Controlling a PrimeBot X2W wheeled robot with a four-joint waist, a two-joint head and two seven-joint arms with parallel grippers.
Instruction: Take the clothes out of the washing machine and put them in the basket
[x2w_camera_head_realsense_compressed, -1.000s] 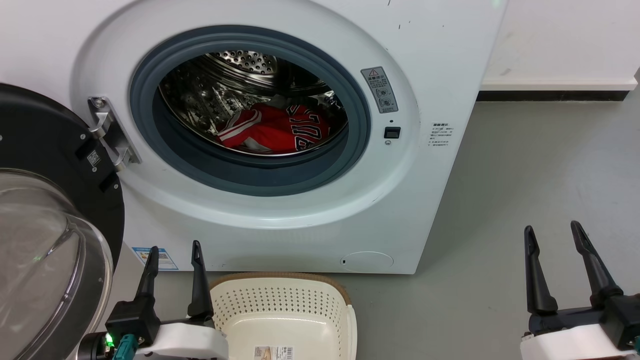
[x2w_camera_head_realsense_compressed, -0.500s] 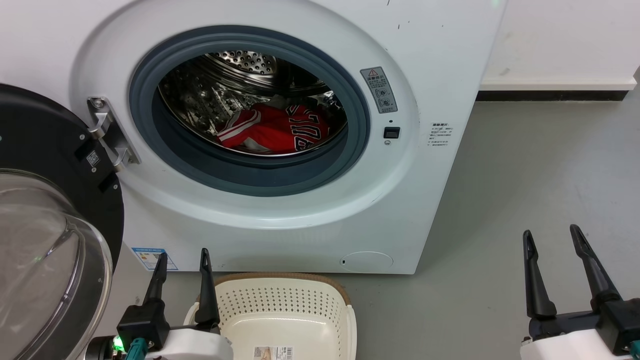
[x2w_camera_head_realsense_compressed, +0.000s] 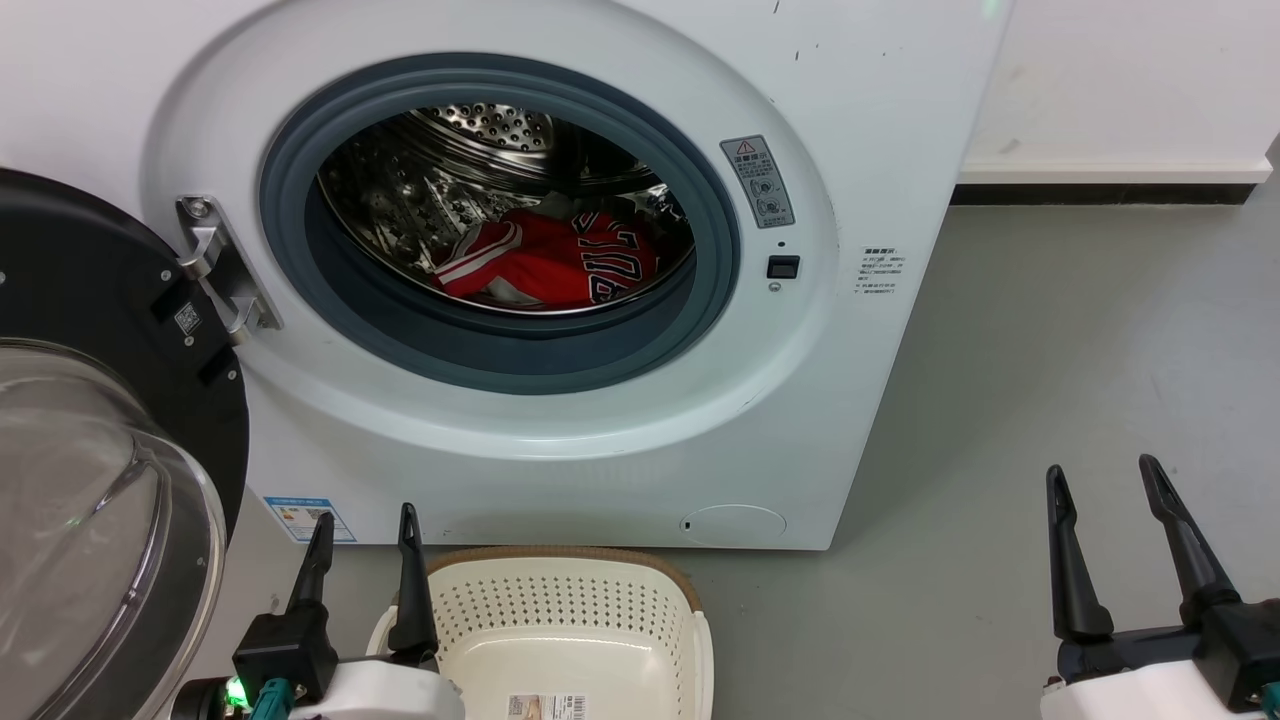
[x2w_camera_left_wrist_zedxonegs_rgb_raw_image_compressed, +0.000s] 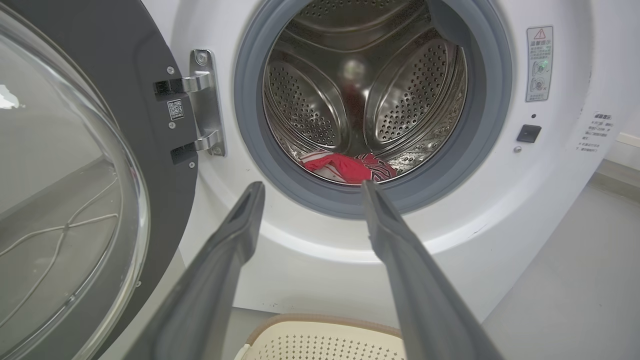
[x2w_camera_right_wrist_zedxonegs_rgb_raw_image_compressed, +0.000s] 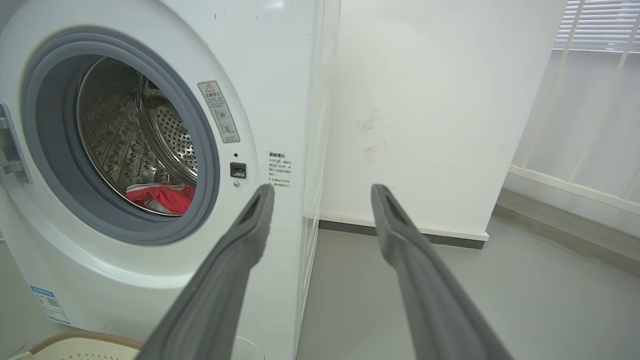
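Observation:
Red jersey clothes (x2w_camera_head_realsense_compressed: 555, 262) with white trim and black lettering lie at the bottom of the steel drum of the white washing machine (x2w_camera_head_realsense_compressed: 560, 420), whose door stands open. The same clothes (x2w_camera_left_wrist_zedxonegs_rgb_raw_image_compressed: 347, 167) (x2w_camera_right_wrist_zedxonegs_rgb_raw_image_compressed: 160, 197) show in both wrist views. A cream perforated basket (x2w_camera_head_realsense_compressed: 560, 610) with a brown rim sits on the floor right in front of the machine, with no garment in the part I see. My left gripper (x2w_camera_head_realsense_compressed: 365, 515) hangs open just left of the basket, empty. Far to the right my right gripper (x2w_camera_head_realsense_compressed: 1100, 468) is open and empty over bare floor.
The black-framed round glass door (x2w_camera_head_realsense_compressed: 90, 480) is swung out at the left, close beside my left arm. Grey floor (x2w_camera_head_realsense_compressed: 1050, 350) stretches right of the machine to a white wall (x2w_camera_head_realsense_compressed: 1120, 90) with a dark skirting. A white wall corner (x2w_camera_right_wrist_zedxonegs_rgb_raw_image_compressed: 430, 115) stands beside the machine.
My left gripper has slid a little to the right and down, nearer the basket's left rim. The right gripper and the clothes stay as they were.

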